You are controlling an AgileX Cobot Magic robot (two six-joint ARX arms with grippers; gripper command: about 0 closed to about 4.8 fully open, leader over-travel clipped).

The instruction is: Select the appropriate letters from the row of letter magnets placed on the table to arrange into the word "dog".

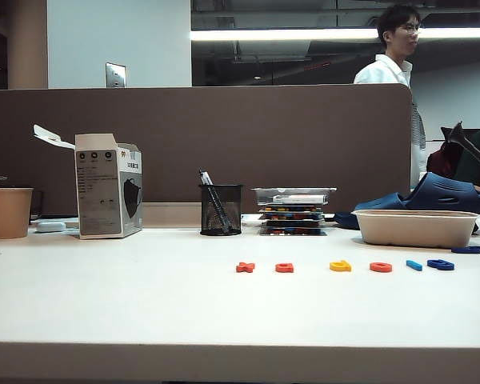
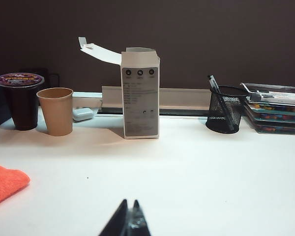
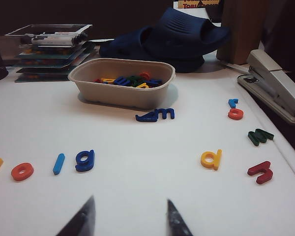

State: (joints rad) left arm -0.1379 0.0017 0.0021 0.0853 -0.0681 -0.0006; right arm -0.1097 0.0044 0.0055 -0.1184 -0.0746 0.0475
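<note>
Left tool (image 2: 130,222): well above the near table (image 1: 104,312), tips together, nothing held. It faces the carton (image 2: 140,93).
Right tool (image 3: 130,216): well above the near table, fingers apart, empty. It faces the right end of the row.

Step in hand, as I judge it: the first pick; nothing is arranged yet.
Row in the exterior view, read from 9 to 3 o'clock: x (image 1: 245,267), another orange-red letter (image 1: 284,267), d (image 1: 340,266), o (image 1: 381,267), bar (image 1: 414,265), g (image 1: 441,264).
- g, bar and o lie just ahead of the right tool, so that arm suits best.
- The letters are thin and flat. Descend straight, straddle one letter, and close right at the surface.
- The bar lies near g, so keep the fingers off it.
- The bare table at 6 o'clock of the row looks fit for laying the word.
- A stray yellow letter (image 3: 211,159) lies off the row near the stapler (image 3: 278,86); leave it.

Surface: white, smooth, probably slippery; letters may skid if nudged.

Farther back, 3 to 9 o'clock: tray (image 1: 416,228) of spare letters, pen cup (image 1: 221,210), carton, cup (image 1: 10,212). An orange cloth (image 2: 5,182) lies at the left.
Behind: a brown partition (image 1: 264,136) and a man (image 1: 396,56) in office light.
</note>
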